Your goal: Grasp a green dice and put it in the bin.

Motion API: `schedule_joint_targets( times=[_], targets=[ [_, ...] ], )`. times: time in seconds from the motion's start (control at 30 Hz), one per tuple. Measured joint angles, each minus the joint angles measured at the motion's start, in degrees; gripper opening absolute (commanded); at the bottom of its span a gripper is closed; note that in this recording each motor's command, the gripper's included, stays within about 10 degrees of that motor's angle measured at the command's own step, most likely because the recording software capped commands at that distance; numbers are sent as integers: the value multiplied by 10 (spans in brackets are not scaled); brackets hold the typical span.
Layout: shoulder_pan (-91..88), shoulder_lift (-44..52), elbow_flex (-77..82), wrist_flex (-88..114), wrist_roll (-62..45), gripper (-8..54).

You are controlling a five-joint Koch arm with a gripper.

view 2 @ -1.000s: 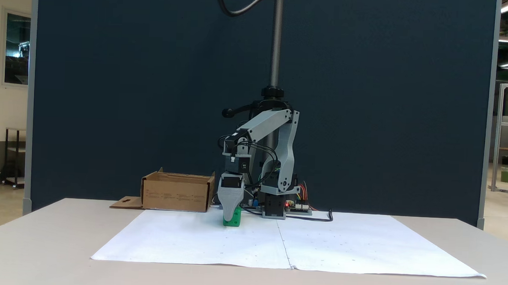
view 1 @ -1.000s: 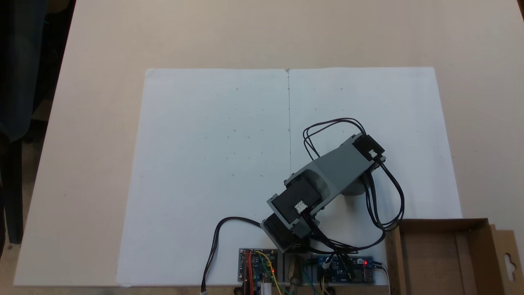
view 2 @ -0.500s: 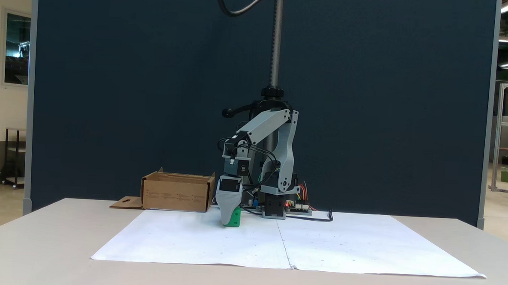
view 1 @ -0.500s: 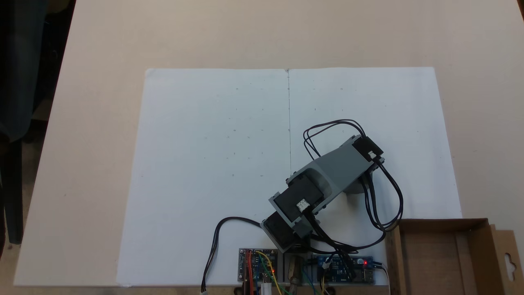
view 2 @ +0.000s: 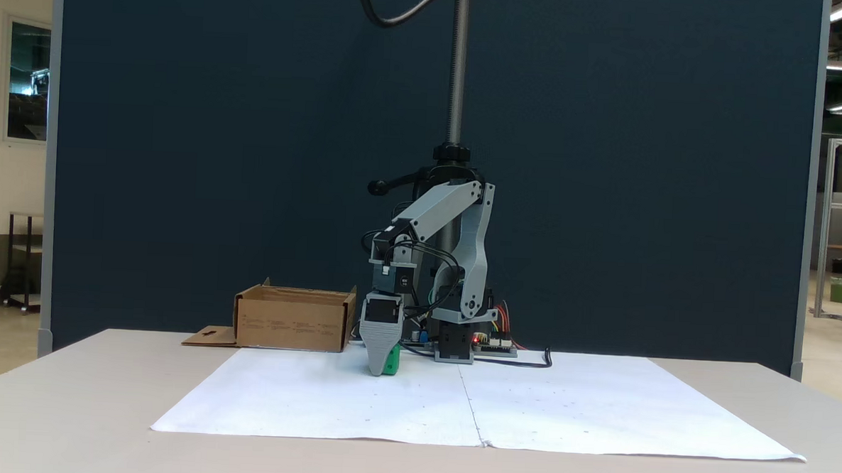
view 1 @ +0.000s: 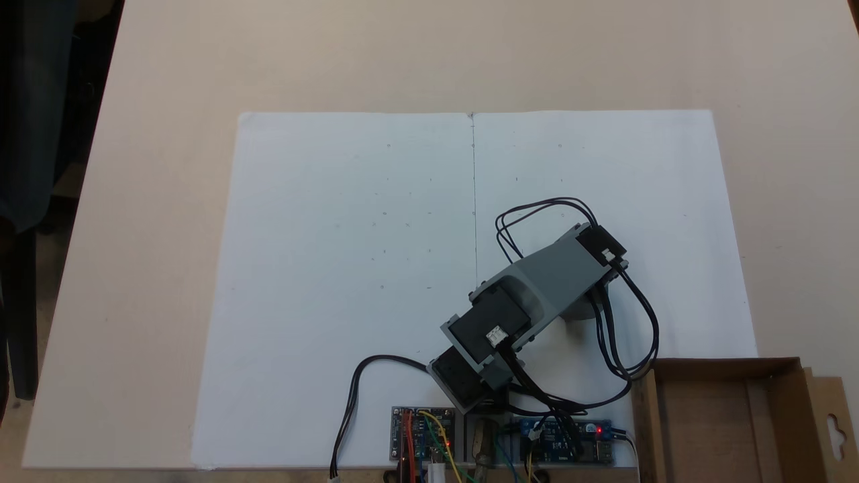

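A beige table point(view 1: 168, 80) carries white paper sheets point(view 1: 335, 235). At the sheets' corner sits the bin point(view 1: 725, 416); the green dice point(view 2: 390, 364) rests on the sheets.

text: none legible; bin point(view 2: 293, 322) print: too small

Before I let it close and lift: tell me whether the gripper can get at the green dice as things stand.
Probably yes. In a fixed view the gripper is already down at the green dice, its grey jaw overlapping the cube's left side on the white paper. Nothing stands between them. Whether both jaws straddle it cannot be told.
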Motion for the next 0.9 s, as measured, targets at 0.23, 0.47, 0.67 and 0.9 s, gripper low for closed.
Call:
schedule_joint_targets(
  times=[0.23,0.47,0.67,0.9],
  targets=[
    [0,2,1,-35,0,121],
    [-9,23,-7,-120,25,121],
    [0,65,-89,-122,183,121],
    [69,89,-189,-122,326,121]
  ],
)
